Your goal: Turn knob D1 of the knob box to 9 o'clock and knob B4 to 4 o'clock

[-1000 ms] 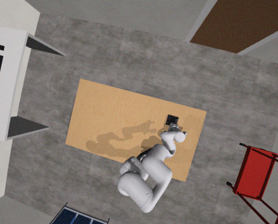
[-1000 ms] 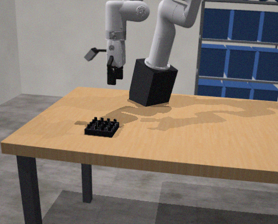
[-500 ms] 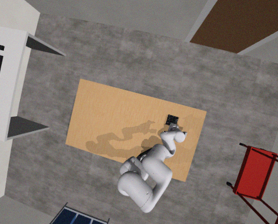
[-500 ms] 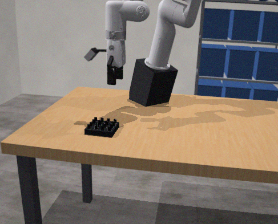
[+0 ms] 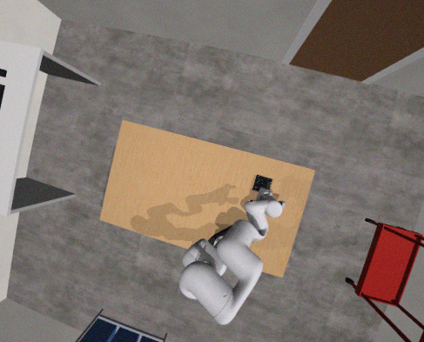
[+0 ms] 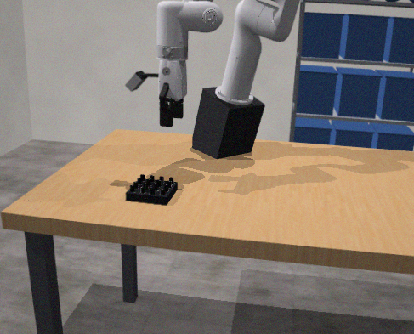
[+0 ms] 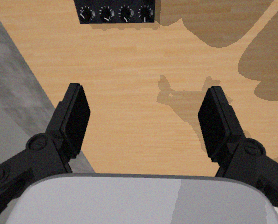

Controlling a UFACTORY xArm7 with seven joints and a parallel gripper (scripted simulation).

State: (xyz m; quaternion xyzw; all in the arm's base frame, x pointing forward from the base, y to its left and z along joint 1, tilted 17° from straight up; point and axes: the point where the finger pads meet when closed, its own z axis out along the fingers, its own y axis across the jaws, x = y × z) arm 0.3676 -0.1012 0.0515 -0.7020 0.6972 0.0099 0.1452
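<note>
Knob box [image 6: 151,190] sat on the table [image 6: 281,215] at our twelve o'clock in the wrist view; we hung the gripper [image 6: 169,114] high, fingers spread and empty, ready to descend.

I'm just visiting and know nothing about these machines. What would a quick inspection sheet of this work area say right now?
Surface: wooden table on dark legs, crossed by the arm's shadow.
Job's things: small black knob box standing flat on the table near its edge; knob directions visible for one row in the wrist view.
Clutter: nothing seen on the table besides the arm's black pedestal.
Grippers: one claw, fingers wide open and holding nothing, hanging well above the table, apart from the box.
Cables: nothing seen.
Surroundings: grey floor, a shelf rack with blue bins behind, a red cart to one side, a white cabinet at the other.
</note>
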